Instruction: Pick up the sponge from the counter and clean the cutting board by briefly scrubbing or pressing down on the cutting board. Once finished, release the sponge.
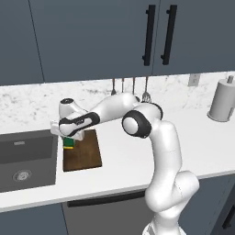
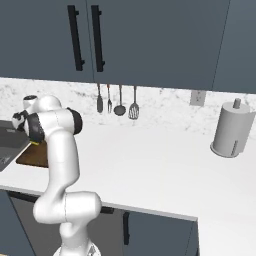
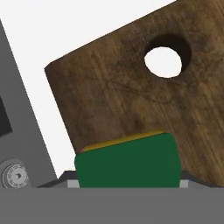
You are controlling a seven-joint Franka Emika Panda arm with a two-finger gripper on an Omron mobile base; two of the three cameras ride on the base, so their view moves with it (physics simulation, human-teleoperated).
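One sponge [image 3: 127,159], green top with yellow edge, pinched in my hand [image 1: 69,140], fingers closed on its sides. I hold it over the cutting board [image 3: 131,96], near the short end with the hole. Board lies on the white table [image 1: 137,151] just beside the sink [image 1: 25,158].

paper towel roll [image 1: 223,101], hanging utensils [image 2: 119,101], cabinets [image 1: 92,36]
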